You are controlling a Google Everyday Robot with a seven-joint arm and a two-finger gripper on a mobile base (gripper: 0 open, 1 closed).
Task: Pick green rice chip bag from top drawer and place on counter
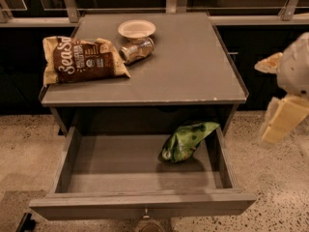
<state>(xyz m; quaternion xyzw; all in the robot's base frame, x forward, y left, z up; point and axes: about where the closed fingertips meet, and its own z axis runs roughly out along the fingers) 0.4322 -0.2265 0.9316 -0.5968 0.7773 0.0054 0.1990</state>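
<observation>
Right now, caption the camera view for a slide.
Green rice chip bag in open top drawer; gripper at right beside counter.

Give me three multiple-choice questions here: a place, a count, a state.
1. Where in the top drawer lies the green rice chip bag? A left half; B right half; C front left corner.
2. How many things lie on the counter? A three; B one; C five.
3. The top drawer is: A shut; B open; C removed.
B: it lies right of middle. A: SeaSo bag, bowl, can. B: its inside shows. The gripper hangs right of the drawer, apart from the bag.
</observation>
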